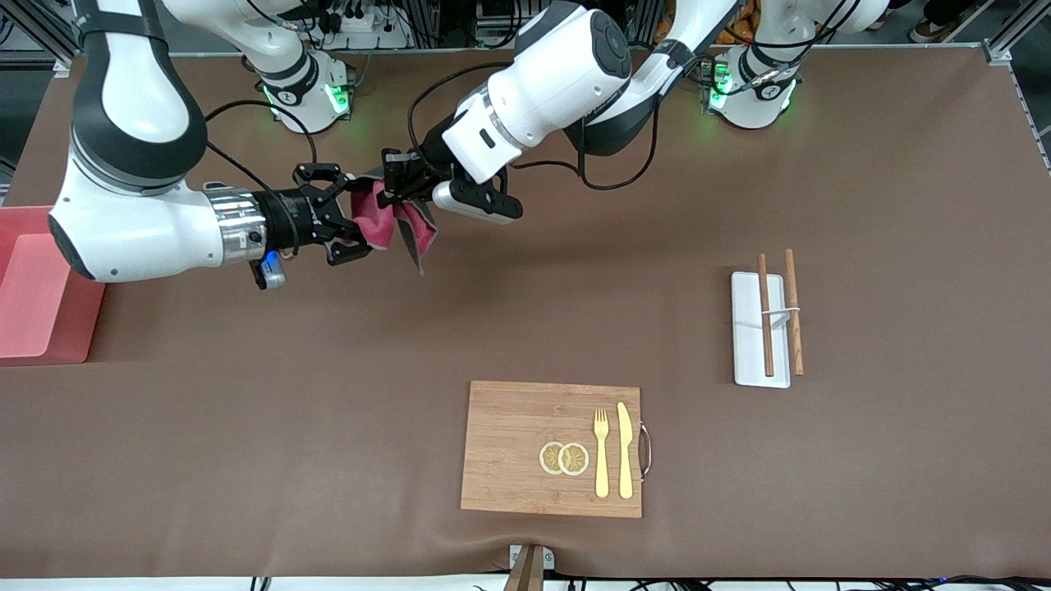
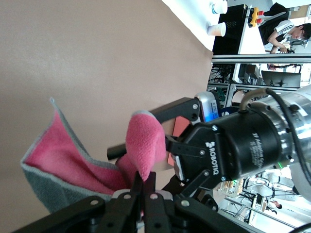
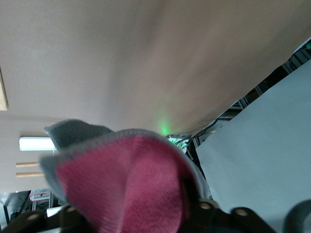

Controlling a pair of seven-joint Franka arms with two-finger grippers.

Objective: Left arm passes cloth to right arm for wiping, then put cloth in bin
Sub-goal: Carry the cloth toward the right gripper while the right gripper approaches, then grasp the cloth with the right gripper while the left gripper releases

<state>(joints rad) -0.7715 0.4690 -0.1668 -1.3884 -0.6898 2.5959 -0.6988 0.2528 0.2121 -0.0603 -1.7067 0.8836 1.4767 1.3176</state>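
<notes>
At the right arm's end of the table, a salmon-pink rectangular plastic bin (image 1: 37, 287) sits at the edge, at nine o'clock of the scene. Above the brown table cover (image 1: 246, 460), the right arm's black two-finger gripper (image 1: 359, 223) has its fingers spread on either side of a small crimson-magenta and grey cloth (image 1: 392, 223), not yet pinching it. The cloth hangs in the air between both grippers, its long axis sloping toward five o'clock, the free corner pointing down. The left arm's black two-finger gripper (image 1: 392, 187) is clamped tight on the cloth's upper edge. The left wrist view shows the right gripper's open fingers (image 2: 180, 109) bracketing a folded lobe of cloth (image 2: 145, 148). The right wrist view shows the cloth (image 3: 121, 187) close up, grey rim outward.
</notes>
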